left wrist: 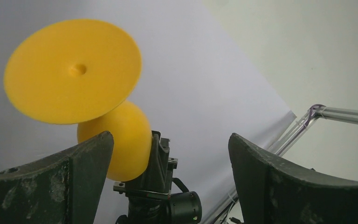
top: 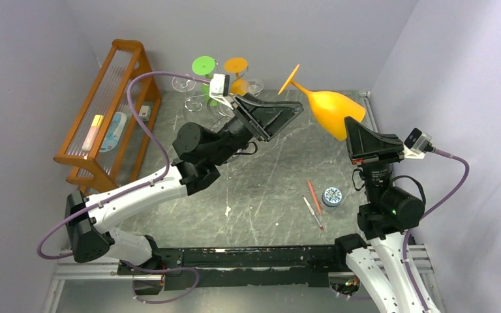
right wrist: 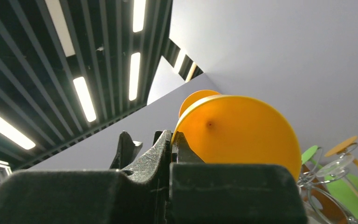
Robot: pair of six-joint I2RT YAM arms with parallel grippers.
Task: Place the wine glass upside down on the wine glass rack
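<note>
Orange plastic wine glass (top: 331,111) aloft and tilted, foot toward 10 o'clock, bowl rim pinched in right gripper (top: 352,127). Left gripper (top: 286,120) at its 9 o'clock, jaws spread, empty. Wine glass rack (top: 201,101) beyond, carrying green glass (top: 203,65) and orange glass (top: 236,64).

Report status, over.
Right gripper shut on wine glass, aloft, foot tilted up. Left gripper open, empty, between it and wine glass rack. Other glasses already racked.

Bright, even overhead light washing across the counter (top: 261,189), soft shadows pooling beneath the arms, ceiling strip lights (right wrist: 86,98) glaring in the right wrist view, left pincer fingers (left wrist: 279,186) sitting close and softly defocused, wine glass (left wrist: 72,70) rim smearing slightly
</note>
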